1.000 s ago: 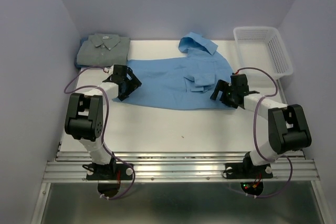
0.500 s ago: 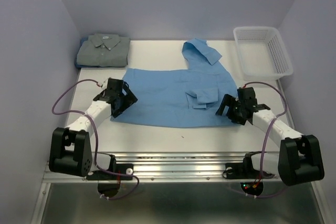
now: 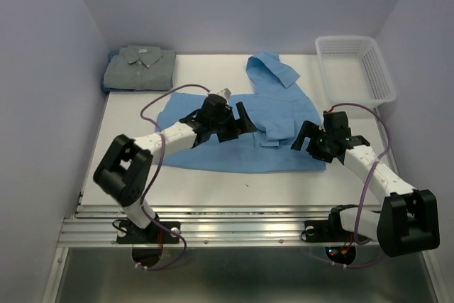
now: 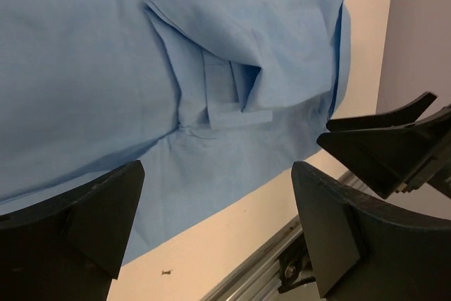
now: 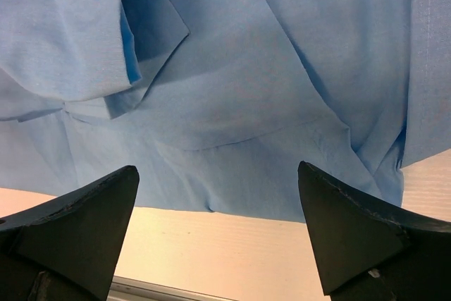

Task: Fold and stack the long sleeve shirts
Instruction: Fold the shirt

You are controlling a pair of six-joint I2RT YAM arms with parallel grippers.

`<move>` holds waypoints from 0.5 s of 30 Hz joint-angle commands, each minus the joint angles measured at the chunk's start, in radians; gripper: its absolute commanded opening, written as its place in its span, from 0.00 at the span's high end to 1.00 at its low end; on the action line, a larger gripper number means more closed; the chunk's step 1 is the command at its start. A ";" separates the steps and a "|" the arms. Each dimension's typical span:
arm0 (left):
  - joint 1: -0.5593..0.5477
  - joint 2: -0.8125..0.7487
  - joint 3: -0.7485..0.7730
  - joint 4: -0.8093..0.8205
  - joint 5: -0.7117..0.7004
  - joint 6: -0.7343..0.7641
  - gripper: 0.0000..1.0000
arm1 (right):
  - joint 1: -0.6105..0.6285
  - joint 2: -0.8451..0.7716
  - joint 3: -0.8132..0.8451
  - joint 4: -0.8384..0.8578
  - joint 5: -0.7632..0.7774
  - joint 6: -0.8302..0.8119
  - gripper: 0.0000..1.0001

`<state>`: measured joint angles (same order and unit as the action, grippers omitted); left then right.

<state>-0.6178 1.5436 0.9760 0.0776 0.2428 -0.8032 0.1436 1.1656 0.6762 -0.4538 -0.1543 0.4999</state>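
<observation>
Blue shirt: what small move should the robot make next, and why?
Probably lower the left hand onto the bunched fold to grasp it: that hand and the right hand hover open, holding nothing, and the blue shirt lies only part folded.

The light sky-blue cloth button-up shirt [image 3: 248, 152] is plain, its folds shading to darker blue. The folded grey-green collared cloth shirt [image 3: 140, 69] is plain too. The white plastic mesh basket [image 3: 345, 39] shows a fine grid pattern. The flat table top [image 3: 213, 186] is off-white. The left robot arm [image 3: 170, 136] and right robot arm [image 3: 374, 169] are white with black joints, their thin cables [image 3: 174, 89] purple.
</observation>
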 commanded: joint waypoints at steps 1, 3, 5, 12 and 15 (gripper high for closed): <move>-0.074 0.152 0.111 0.137 0.142 -0.051 0.01 | -0.006 -0.004 0.005 0.000 0.001 -0.021 0.00; -0.097 0.232 0.168 0.142 0.176 -0.060 0.01 | -0.006 -0.007 0.005 0.000 0.009 -0.015 0.00; -0.097 0.266 0.162 0.166 0.191 -0.091 0.02 | -0.006 -0.012 0.005 -0.003 0.015 -0.009 0.00; -0.103 0.316 0.153 0.217 0.204 -0.137 0.15 | -0.006 -0.020 -0.023 -0.003 0.016 -0.004 0.00; -0.109 0.329 0.150 0.220 0.199 -0.157 0.26 | -0.006 -0.027 -0.032 -0.003 0.024 -0.001 0.00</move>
<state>-0.7181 1.8767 1.0954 0.2420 0.4194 -0.9306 0.1436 1.1645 0.6559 -0.4644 -0.1532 0.4946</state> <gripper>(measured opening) 0.784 0.998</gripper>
